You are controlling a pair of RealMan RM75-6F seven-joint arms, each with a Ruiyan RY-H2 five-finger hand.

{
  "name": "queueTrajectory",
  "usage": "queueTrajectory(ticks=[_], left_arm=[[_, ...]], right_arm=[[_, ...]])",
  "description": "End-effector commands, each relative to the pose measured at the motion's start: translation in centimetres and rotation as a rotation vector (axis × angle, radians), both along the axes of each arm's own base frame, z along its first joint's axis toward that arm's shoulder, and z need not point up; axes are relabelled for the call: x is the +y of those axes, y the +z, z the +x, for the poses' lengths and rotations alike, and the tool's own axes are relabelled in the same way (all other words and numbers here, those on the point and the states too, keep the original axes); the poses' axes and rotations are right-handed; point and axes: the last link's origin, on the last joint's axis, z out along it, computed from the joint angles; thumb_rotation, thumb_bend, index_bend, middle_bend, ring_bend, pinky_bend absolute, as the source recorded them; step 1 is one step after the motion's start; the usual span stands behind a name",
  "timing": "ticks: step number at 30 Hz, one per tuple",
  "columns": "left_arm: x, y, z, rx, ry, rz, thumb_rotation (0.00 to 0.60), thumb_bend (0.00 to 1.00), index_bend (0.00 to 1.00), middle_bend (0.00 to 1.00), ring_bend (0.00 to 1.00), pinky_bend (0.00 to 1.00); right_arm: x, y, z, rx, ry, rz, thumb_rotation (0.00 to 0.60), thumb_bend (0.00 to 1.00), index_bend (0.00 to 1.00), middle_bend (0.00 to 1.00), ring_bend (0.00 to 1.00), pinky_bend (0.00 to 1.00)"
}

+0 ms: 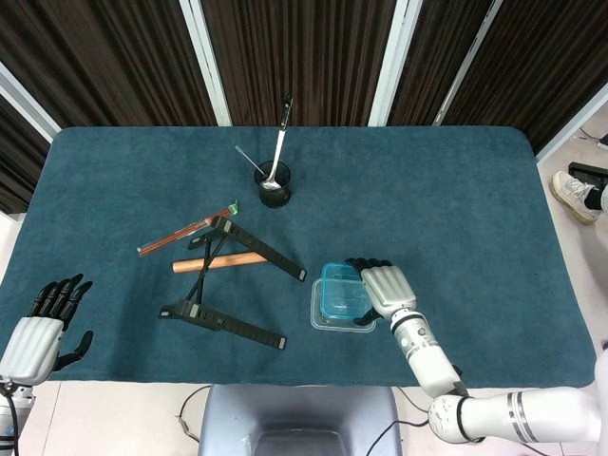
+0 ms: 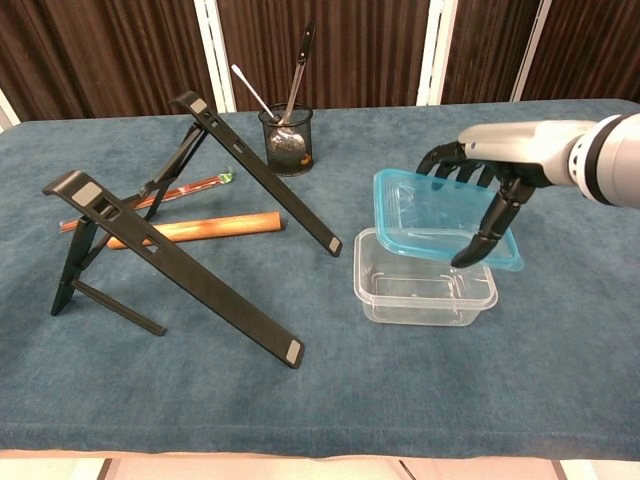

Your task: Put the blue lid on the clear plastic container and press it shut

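While the right hand (image 2: 487, 176) holds one translucent blue rectangular lid (image 2: 440, 216) tilted just above one clear plastic container (image 2: 425, 277), only the head view shows the left hand (image 1: 38, 328), empty with fingers apart, near left.

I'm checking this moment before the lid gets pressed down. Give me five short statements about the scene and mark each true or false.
1. The right hand holds the blue lid. True.
2. The lid is already snapped flat onto the clear container. False: in the chest view it sits tilted above the container, still in the hand's grip.
3. The left hand holds the wooden stick. False: it holds nothing, fingers apart, at the table's near left edge.
4. The dark cup has utensils standing in it. True.
5. The container is upside down. False: its opening faces up.
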Motion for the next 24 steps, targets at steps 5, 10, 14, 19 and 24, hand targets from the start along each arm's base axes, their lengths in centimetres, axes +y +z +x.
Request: queueTrajectory(ticks=[5, 10, 14, 19, 24], left_arm=[[0.0, 0.0, 0.0, 0.000, 0.000, -0.002, 0.600, 0.41, 0.00, 0.00, 0.00, 0.07], [0.1, -0.1, 0.0, 0.002, 0.006, -0.006, 0.600, 0.41, 0.00, 0.00, 0.00, 0.07], [0.0, 0.0, 0.0, 0.000, 0.002, -0.006, 0.600, 0.41, 0.00, 0.00, 0.00, 0.07], [0.0, 0.0, 0.0, -0.002, 0.002, -0.008, 0.600, 0.41, 0.00, 0.00, 0.00, 0.07], [0.0, 0.1, 0.0, -0.002, 0.003, -0.007, 0.600, 0.41, 0.00, 0.00, 0.00, 0.07]], right_arm=[[0.1, -0.7, -0.7, -0.003, -0.017, 0.029, 0.600, 0.26, 0.82, 0.54, 0.47, 0.42], [0.2, -1.0, -0.8, 0.000, -0.016, 0.032, 0.600, 0.26, 0.82, 0.54, 0.47, 0.42], [0.4, -1.4, -0.7, 0.002, -0.011, 0.038, 0.600, 0.26, 0.82, 0.54, 0.47, 0.42], [0.5, -1.9, -0.5, 0.004, -0.007, 0.041, 0.600, 0.26, 0.82, 0.54, 0.47, 0.42], [0.5, -2.1, -0.4, 0.003, -0.006, 0.043, 0.600, 0.26, 0.82, 0.54, 0.47, 0.42]])
